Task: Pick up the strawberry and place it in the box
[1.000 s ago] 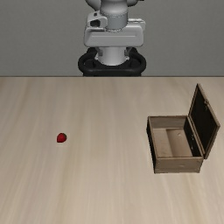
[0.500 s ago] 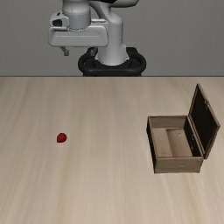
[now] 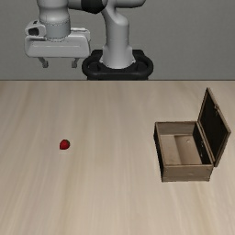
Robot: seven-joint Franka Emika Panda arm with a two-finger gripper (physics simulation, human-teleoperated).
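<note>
The gripper [image 3: 58, 63] hangs high, fingers spread and empty. The strawberry [image 3: 64, 144] lies on the table [image 3: 110, 197], well apart from the open-lidded box [image 3: 187, 172].

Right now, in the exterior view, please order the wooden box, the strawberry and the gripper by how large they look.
1. Wooden box, lid raised: largest.
2. Gripper: smaller than the box, but it hangs above the table, so true size is unsure.
3. Strawberry: clearly smallest.
</note>
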